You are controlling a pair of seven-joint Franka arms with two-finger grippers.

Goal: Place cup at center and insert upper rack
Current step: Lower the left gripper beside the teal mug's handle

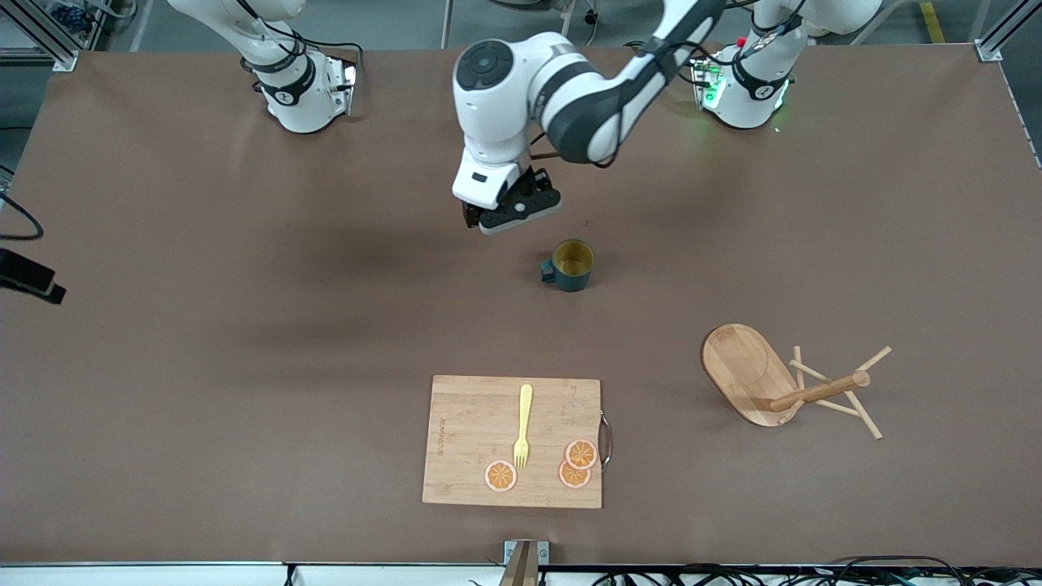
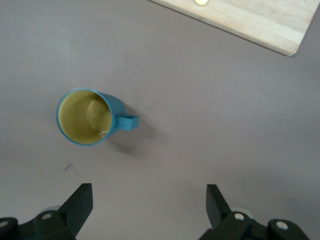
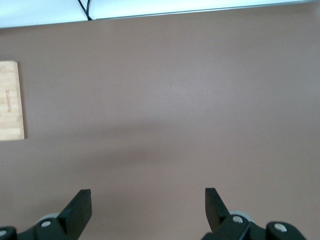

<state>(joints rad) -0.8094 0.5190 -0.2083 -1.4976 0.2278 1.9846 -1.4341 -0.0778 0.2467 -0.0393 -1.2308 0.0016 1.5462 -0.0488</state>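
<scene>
Your cup [image 1: 572,265] stands upright on the surface [image 1: 244,325] near its middle, mouth up, handle toward the right arm's end. The left gripper [image 1: 511,213] hangs well above the surface beside the cup, fingers [image 2: 80,202] wide and empty. The rack [image 1: 794,384] stands upright toward the left arm's end, nearer the front camera. The board [image 1: 472,439], nearer still, carries a fork [image 1: 523,426] and three orange slices [image 1: 501,475]. Your right gripper [image 3: 148,210] waits over bare surface, fingers wide.
</scene>
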